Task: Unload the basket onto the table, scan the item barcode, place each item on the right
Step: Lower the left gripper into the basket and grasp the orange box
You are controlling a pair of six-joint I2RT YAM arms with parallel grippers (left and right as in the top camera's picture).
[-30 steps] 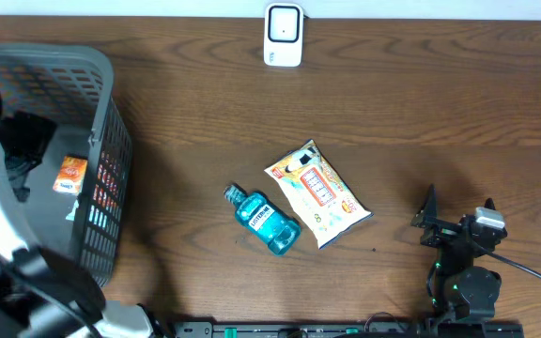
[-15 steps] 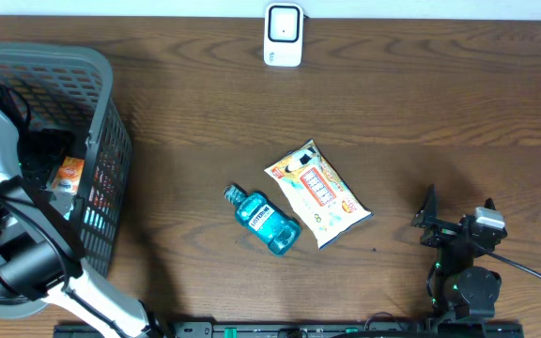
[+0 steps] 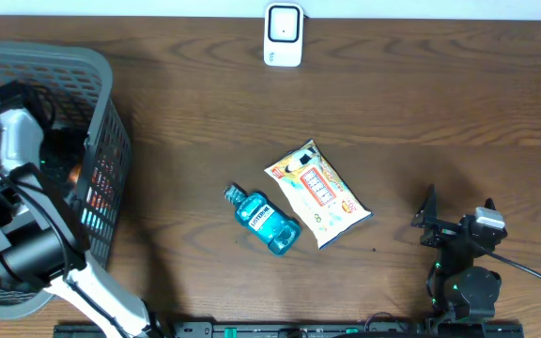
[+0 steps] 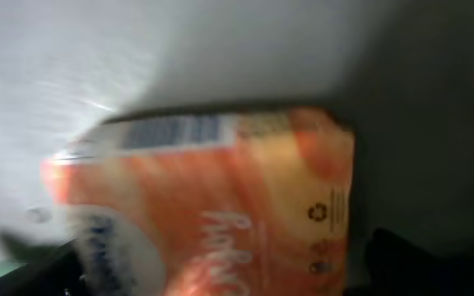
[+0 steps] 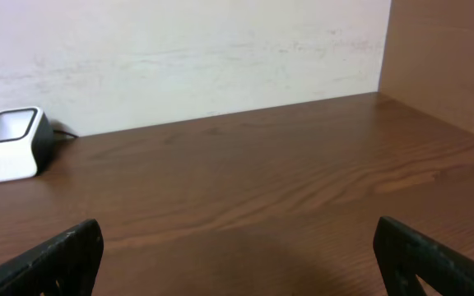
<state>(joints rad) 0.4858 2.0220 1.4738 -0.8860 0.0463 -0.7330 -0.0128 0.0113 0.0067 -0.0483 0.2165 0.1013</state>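
Closest to the robot, at the front edge of the table [image 3: 421, 113], the right gripper [image 3: 458, 214] sits low on the right side. Its two fingers are wide apart w/ nothing btwn them. It holds nothing. From the right wrist cam you see bare brown wood in front of it, with the white scanner on the left and the wall behind.

A bit further in, approx. in the middle of the table, a blue bottle [image 3: 266, 221] lies on its side. A yellow packet [image 3: 317, 192] lies flat just beside it, on the bottle's right. The two look like they touch at one corner.

Over on the left is a big grey basket [image 3: 101, 84]. The left arm reaches down into it. The left gripper [image 4: 233, 263] is inside, down near the bottom, and its fingers are spread wide, not squeezing. Right in front of it lies the orange pack [image 4: 212, 189], the thing to scan. It's flat on the basket floor. A striped label runs along its top edge. The wrist pic is blurry, so can't tell if the fingers touch the pack.

Furthest away, at the back edge in the middle, stands the white scanner [image 3: 283, 35]. It is well apart from the basket and the other things.
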